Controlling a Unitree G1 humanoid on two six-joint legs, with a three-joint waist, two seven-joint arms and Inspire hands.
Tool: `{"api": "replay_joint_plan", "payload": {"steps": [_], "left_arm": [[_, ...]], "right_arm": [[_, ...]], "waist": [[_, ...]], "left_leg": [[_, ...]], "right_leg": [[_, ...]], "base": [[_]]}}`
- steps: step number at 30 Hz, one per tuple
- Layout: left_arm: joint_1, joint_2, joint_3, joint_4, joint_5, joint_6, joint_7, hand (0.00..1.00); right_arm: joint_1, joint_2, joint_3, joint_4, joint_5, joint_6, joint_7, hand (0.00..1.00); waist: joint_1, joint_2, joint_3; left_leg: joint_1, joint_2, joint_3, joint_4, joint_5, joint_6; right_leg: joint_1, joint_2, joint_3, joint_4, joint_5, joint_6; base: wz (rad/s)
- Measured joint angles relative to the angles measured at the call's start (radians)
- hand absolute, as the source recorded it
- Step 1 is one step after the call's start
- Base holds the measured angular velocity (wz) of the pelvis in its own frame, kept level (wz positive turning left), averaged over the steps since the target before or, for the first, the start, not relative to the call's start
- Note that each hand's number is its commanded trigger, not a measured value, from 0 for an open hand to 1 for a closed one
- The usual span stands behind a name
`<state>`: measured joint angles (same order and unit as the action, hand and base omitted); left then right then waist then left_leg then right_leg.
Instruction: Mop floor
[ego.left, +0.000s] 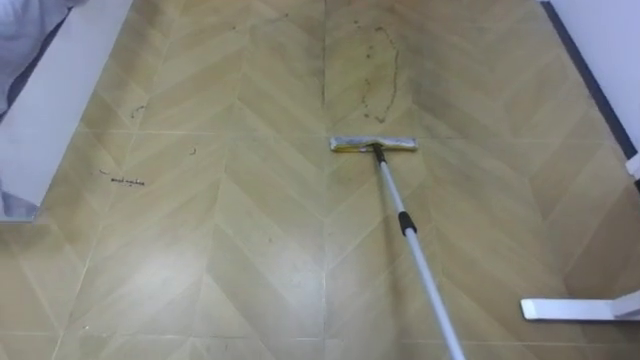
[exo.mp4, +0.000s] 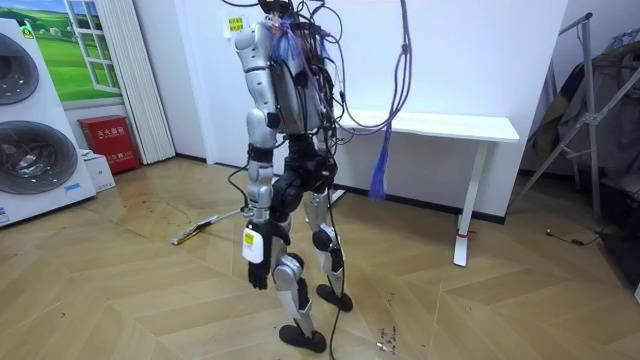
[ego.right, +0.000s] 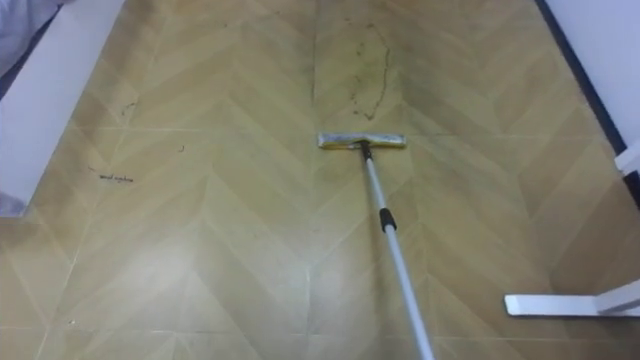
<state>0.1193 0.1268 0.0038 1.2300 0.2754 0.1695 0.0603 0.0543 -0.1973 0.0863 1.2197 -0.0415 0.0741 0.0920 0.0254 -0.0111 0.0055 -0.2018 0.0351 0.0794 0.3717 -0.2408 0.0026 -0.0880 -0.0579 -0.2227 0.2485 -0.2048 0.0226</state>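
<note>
The mop (ego.left: 405, 222) rests on the floor (ego.left: 230, 250) well apart from the white table (exo.mp4: 450, 128), out past the robot on the side away from it. In the room view the robot stands upright between table and mop. Its left hand (exo.mp4: 259, 273) hangs at the thigh with fingers slack, holding nothing. The mop sits lower than that hand and farther from the table. The pole's upper end passes behind the robot's legs, and I cannot tell what holds it there.

In the eye views the table's flat white foot (ego.left: 565, 310) lies near the pole's lower stretch. From there the slim, pale metal pole, with a dark collar partway along, slants away to the mop head (ego.left: 373, 145). The head is a flat narrow bar, grey with a yellow edge, pressed to the boards. Farther from the table's foot, just past the head, is a dark-outlined stain (ego.left: 385, 75). The floor is smooth, tan, wood-patterned, laid in chevrons
</note>
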Motion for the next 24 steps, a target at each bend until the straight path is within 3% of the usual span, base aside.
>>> {"api": "replay_joint_plan", "payload": {"steps": [5, 8, 9, 11, 13, 16, 18, 20, 22, 23, 24], "left_arm": [[-0.059, 0.003, -0.003, 0.052, 0.0, 0.002, 0.004, 0.0], [-0.101, -0.017, 0.012, 0.044, -0.009, -0.003, 0.022, 0.0], [-0.108, -0.023, 0.01, 0.038, -0.013, -0.006, 0.03, 0.0], [-0.113, -0.024, 0.0, 0.033, -0.035, -0.004, 0.049, 0.0], [-0.112, -0.019, -0.008, 0.031, -0.079, 0.001, 0.071, 0.0], [-0.11, -0.016, -0.023, 0.029, -0.151, 0.001, 0.09, 0.0], [-0.11, -0.014, -0.04, 0.029, -0.186, 0.001, 0.09, 0.0], [-0.105, -0.011, -0.07, 0.032, -0.217, 0.004, 0.089, 0.0], [-0.083, -0.001, -0.111, 0.031, -0.267, 0.004, 0.089, 0.0], [-0.065, 0.004, -0.134, 0.037, -0.297, 0.004, 0.089, 0.0], [-0.048, 0.005, -0.147, 0.047, -0.329, 0.006, 0.089, 0.0]], "right_arm": [[-0.011, -0.041, -0.005, -0.007, 0.044, -0.032, 0.071, 1.0], [-0.031, -0.03, 0.002, 0.052, -0.004, -0.01, -0.078, 1.0], [-0.033, -0.026, 0.002, 0.076, -0.004, 0.002, -0.107, 1.0], [-0.035, -0.02, 0.002, 0.104, -0.002, 0.019, -0.135, 1.0], [-0.032, -0.01, 0.003, 0.126, 0.007, 0.026, -0.151, 1.0], [-0.022, -0.003, 0.019, 0.139, 0.069, 0.038, -0.164, 1.0], [-0.03, -0.001, 0.051, 0.14, 0.113, 0.052, -0.164, 1.0], [-0.037, 0.0, 0.057, 0.145, 0.127, 0.054, -0.165, 1.0], [-0.057, -0.001, 0.063, 0.172, 0.143, 0.059, -0.164, 1.0], [-0.088, -0.008, 0.068, 0.191, 0.146, 0.068, -0.163, 1.0], [-0.128, -0.022, 0.071, 0.208, 0.146, 0.087, -0.159, 1.0]], "waist": [[0.002, 0.001, 0.0006], [0.009, 0.032, 0.0117], [0.009, 0.035, 0.0111], [0.007, 0.055, 0.0161], [0.004, 0.053, 0.0185], [-0.003, 0.053, 0.016], [0.011, 0.05, 0.0053], [0.014, 0.05, 0.005], [0.024, 0.046, 0.0039], [0.05, 0.046, 0.0043], [0.076, 0.04, 0.0065]], "left_leg": [[-0.141, 0.021, -0.001, 0.116, -0.042, 0.01], [-0.261, 0.017, -0.012, 0.234, -0.07, 0.019], [-0.304, 0.004, -0.009, 0.264, -0.073, 0.021], [-0.371, 0.003, -0.001, 0.311, -0.077, 0.022], [-0.433, -0.007, -0.002, 0.354, -0.081, 0.018], [-0.516, -0.01, -0.016, 0.44, -0.096, 0.002], [-0.585, -0.007, -0.049, 0.533, -0.11, -0.021], [-0.63, 0.001, -0.071, 0.603, -0.114, -0.03], [-0.681, 0.013, -0.087, 0.716, -0.098, -0.051], [-0.723, 0.024, -0.092, 0.838, -0.057, -0.05], [-0.768, 0.02, -0.099, 0.96, 0.011, -0.039]], "right_leg": [[-0.158, 0.001, 0.011, 0.145, -0.038, -0.012], [-0.295, -0.019, 0.028, 0.304, -0.09, -0.012], [-0.353, -0.035, 0.046, 0.358, -0.115, -0.009], [-0.438, -0.036, 0.078, 0.427, -0.136, -0.013], [-0.515, -0.049, 0.092, 0.504, -0.159, -0.023], [-0.606, -0.065, 0.085, 0.62, -0.2, -0.048], [-0.67, -0.062, 0.077, 0.705, -0.233, -0.076], [-0.699, -0.06, 0.055, 0.76, -0.264, -0.1], [-0.717, -0.054, 0.054, 0.824, -0.307, -0.104], [-0.723, -0.044, 0.056, 0.868, -0.33, -0.124], [-0.735, -0.042, 0.063, 0.909, -0.343, -0.141]], "base": [[-0.04], [0.0], [0.07], [-0.09], [-0.08], [0.1], [0.08], [0.24], [0.13], [-0.44], [-0.62]]}}
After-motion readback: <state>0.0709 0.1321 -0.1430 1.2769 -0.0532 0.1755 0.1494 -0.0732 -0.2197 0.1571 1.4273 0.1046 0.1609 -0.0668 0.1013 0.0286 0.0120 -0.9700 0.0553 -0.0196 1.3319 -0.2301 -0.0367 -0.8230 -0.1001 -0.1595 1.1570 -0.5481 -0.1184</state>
